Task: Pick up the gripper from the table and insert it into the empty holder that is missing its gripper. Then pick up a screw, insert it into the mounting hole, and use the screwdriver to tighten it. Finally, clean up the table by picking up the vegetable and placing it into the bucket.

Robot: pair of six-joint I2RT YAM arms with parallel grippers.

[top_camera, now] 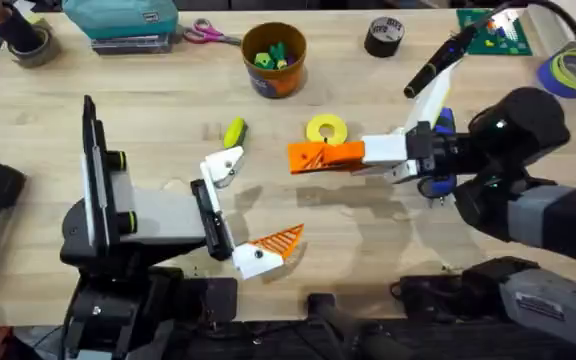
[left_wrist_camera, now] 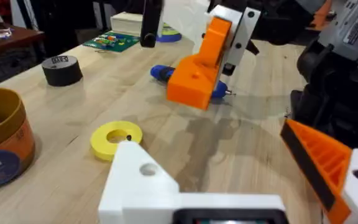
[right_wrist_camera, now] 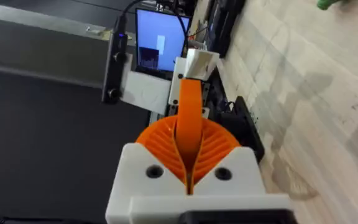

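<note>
My right gripper is shut on the orange gripper and holds it above the table's middle. In the right wrist view the ribbed pads clamp the orange gripper. My left gripper is open: its far jaw is the bare white holder, its near jaw carries an orange pad. The holder points toward the held gripper. The blue screwdriver lies to the right of it. The vegetable lies left of centre. The bucket stands at the back. The screw is in the yellow ring.
A flat yellow ring lies just behind the held piece. A black tape roll and a green board sit at the back right. Scissors and a teal case are at the back left.
</note>
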